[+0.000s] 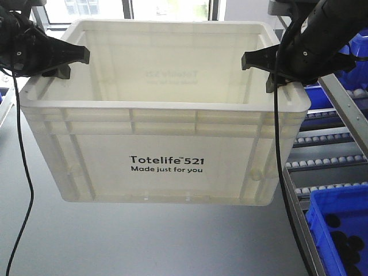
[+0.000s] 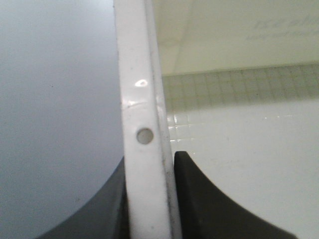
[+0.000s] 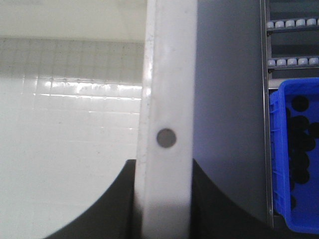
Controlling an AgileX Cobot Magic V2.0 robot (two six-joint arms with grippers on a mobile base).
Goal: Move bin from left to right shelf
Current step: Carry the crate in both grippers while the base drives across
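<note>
Carry the bin (image 1: 172, 115) toward the shelf (image 1: 328, 144) with both arms moving together at equal height; unequal travel would likely twist the rim out of the grip. Clear the blue bin (image 1: 339, 230) before lowering. The left gripper (image 1: 72, 63) is clamped on the left rim, the right gripper (image 1: 261, 72) on the right rim. In each wrist view the rim runs upright between the fingers (image 2: 209, 204), one inside the wall and one outside, with a small rim hole just above the tips. The bin hangs below and between both grips, left of the shelf.
</note>
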